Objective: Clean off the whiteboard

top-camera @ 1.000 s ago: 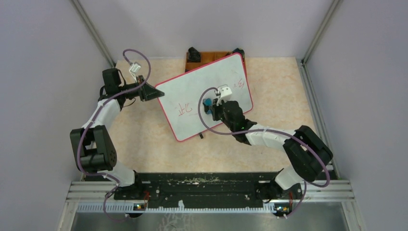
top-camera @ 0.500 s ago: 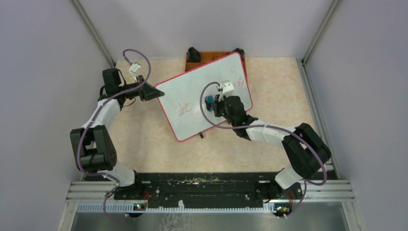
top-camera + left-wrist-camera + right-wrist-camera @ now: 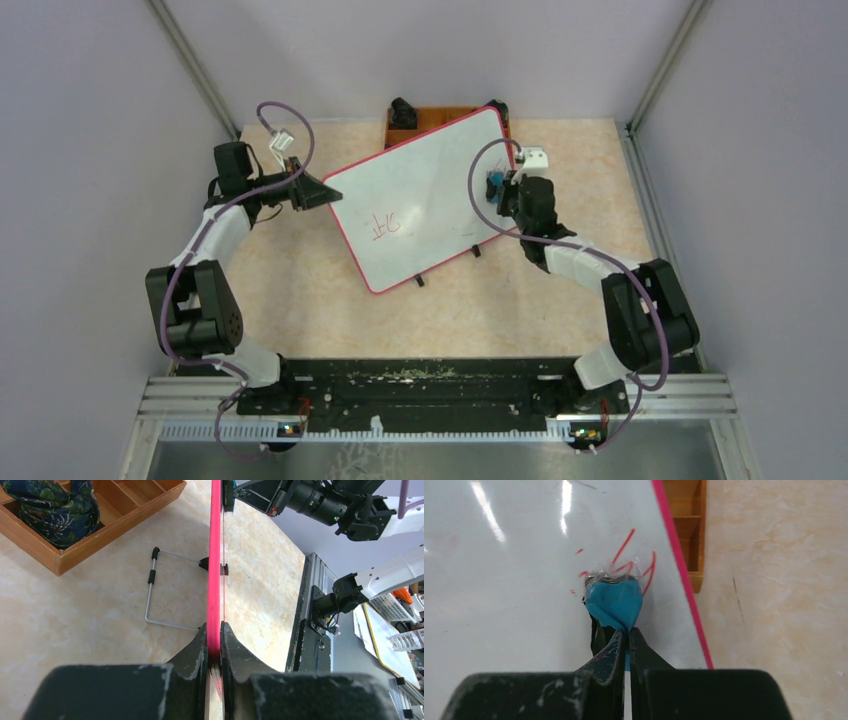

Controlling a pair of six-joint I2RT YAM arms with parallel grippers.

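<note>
Left gripper [image 3: 214, 629]: clamps board [image 3: 420, 180] rim.
Right gripper [image 3: 626, 636]: pinches wiper [image 3: 616, 602].
Risk: wiper may slip off edge, leaving marks [image 3: 623, 546].

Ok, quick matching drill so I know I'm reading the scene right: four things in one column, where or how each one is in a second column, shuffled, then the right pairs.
Things
1. whiteboard
2. blue eraser
3. patterned cloth
4. red characters

Place or state
A. lying in the wooden tray
B. pinched by the right end effector, at red strokes near the board's edge
C. written on the board's left part, not yet wiped
D. rim clamped in the left end effector

Pairs: 1-D, 2-B, 3-A, 4-C
</note>
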